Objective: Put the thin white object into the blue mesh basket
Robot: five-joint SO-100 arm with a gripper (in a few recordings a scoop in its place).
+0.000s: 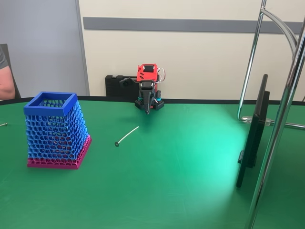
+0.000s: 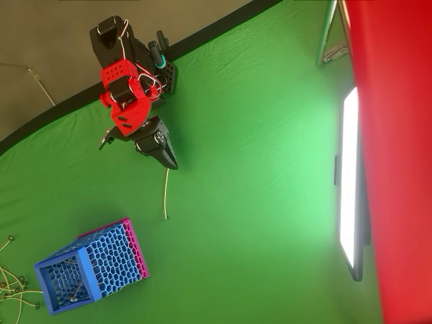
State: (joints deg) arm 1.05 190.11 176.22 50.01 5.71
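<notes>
Green cloth covers the table [image 1: 190, 181] I am working over, and the red and black arm [image 1: 147, 86] sits folded at its far edge in the fixed view. I see the fingers [image 1: 147, 110] pointing down toward the cloth, tapering to one dark point with no gap that I can make out, so they look closed on nothing; in the overhead view the fingers [image 2: 170, 162] hang just above the near end of the stick without clearly touching it.

The thin white slightly curved stick [image 1: 127, 135] lies flat on the bare cloth in front of the arm, its small dark tip toward the camera in the fixed view. From overhead the same stick [image 2: 166, 194] runs in a gentle curve from just beside the fingers down toward the basket, and it stops well short of it.

The tall tapered blue honeycomb-mesh basket with a solid square rim and magenta-pink base [image 1: 56, 131] stands upright at the left of the fixed view, apart from the stick. In the overhead view the basket [image 2: 91, 266] sits low and left, and several more thin pale sticks with dark tips [image 2: 12, 287] lie on the cloth at the left edge beside it
</notes>
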